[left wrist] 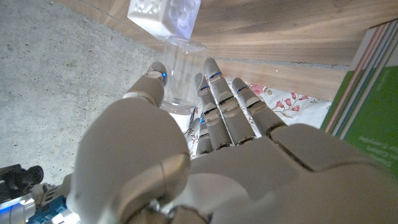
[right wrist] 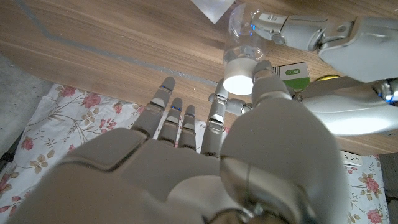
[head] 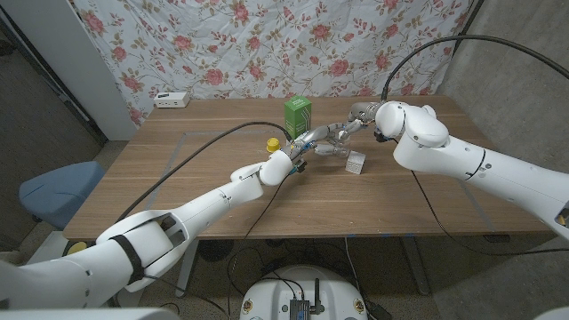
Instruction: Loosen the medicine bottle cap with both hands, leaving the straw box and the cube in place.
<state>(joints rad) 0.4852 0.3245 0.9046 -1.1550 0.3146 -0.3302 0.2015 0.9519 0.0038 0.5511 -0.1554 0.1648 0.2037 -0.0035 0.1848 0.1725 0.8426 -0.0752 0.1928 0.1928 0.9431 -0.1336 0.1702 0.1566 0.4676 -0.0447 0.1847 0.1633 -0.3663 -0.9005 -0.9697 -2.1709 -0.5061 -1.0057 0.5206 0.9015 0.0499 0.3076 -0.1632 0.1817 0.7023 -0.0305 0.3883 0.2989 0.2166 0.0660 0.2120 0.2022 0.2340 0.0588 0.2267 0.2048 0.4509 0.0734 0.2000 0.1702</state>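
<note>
While the green straw box stands at the far middle of the counter, the left robot hand grips the clear medicine bottle — the right robot hand closing on its white cap — just left of the white cube.

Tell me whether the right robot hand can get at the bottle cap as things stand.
Probably yes. The right robot hand is already at the white cap, thumb beside it, nothing between; the left robot hand grips the bottle's clear body, leaving the cap end free.
</note>
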